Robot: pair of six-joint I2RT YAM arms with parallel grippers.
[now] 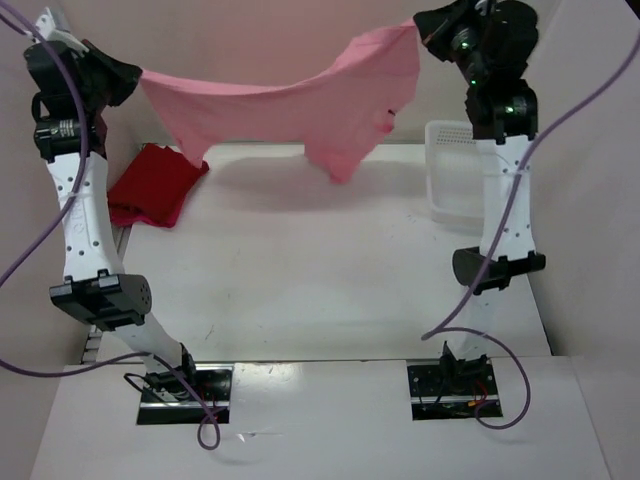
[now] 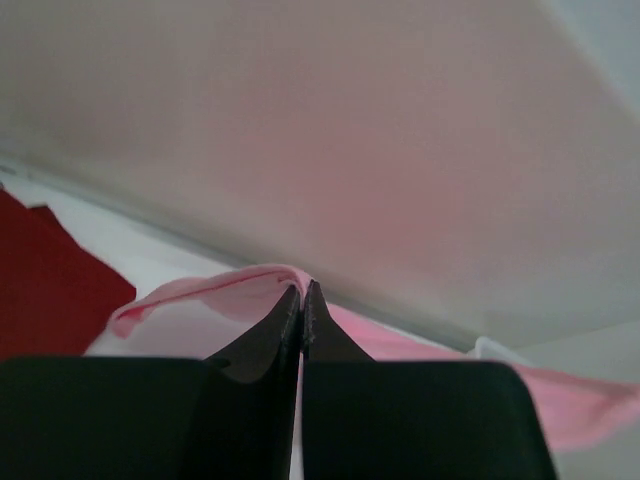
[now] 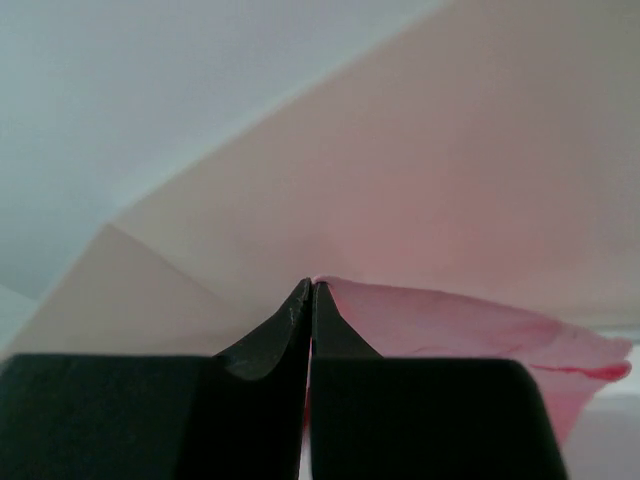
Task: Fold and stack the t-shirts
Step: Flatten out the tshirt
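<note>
Black fingers [image 2: 255, 345] filled the bottom of each wrist view, pressed together to a point with only a sliver of pink cloth between them. The left pincer [image 1: 138, 72] was fully closed on one edge of the light pink t-shirt [image 1: 300, 105], at the upper left of the overhead frame. The right pincer [image 1: 422, 32] was likewise clamped on the opposite edge, at the upper right.

Between them the shirt hung in the air as a sagging band across the top of the frame, well above the tabletop [image 1: 300, 280] and touching nothing else. Its middle drooped, and a loose flap (a sleeve or a corner, I could not tell which) dangled lowest, right of centre.

At the left edge of the tabletop, below the left pincer, folded red cloth [image 1: 150, 185] lay flat. Whether it was one red t-shirt or two stacked could not be made out from above, though the left wrist view caught a dark red corner at its own left edge. A white perforated basket [image 1: 452, 180] stood at the far right of the tabletop, partly behind the right arm and apart from the pink shirt.
</note>
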